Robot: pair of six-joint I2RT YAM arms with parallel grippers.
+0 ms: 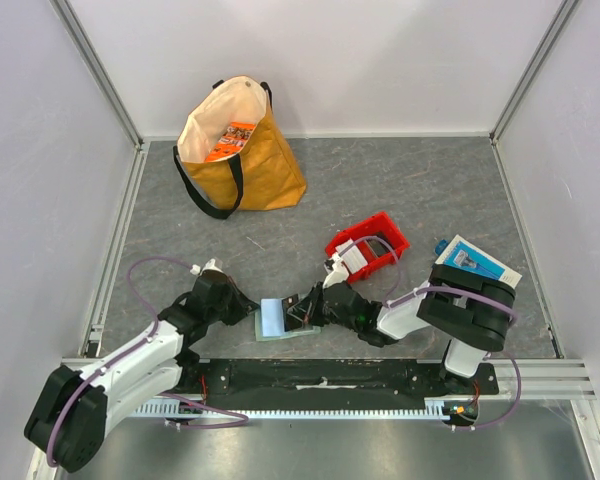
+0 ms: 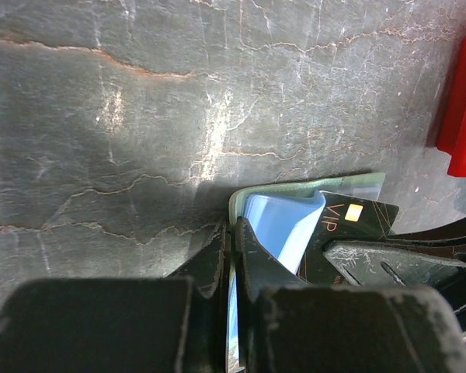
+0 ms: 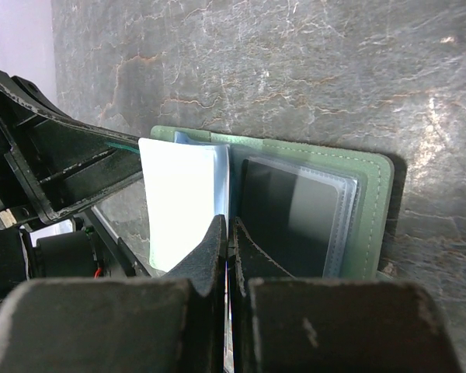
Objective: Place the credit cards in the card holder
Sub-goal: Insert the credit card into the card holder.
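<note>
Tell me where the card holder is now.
In the top view the card holder lies open at the table's near edge, between the left gripper and the right gripper, near the red bin.

The left arm point(image 1: 130, 365) and the right arm point(image 1: 450, 315) share one build: glossy white link shells set between chunky black joint housings with rounded ends. A purple cable point(image 1: 158, 259) runs along each arm, arching loosely free of the links. Both bases are bolted to a long black mounting plate point(image 1: 270, 375), and a small orange connector point(image 1: 467, 409) sits below the right base. The left gripper point(image 2: 231, 229) and the right gripper point(image 3: 229, 227) carry matte black, wedge-shaped fingers. Their faces are scuffed grey and chipped along the edges, with pale specks on the blocky housings behind them.
</note>
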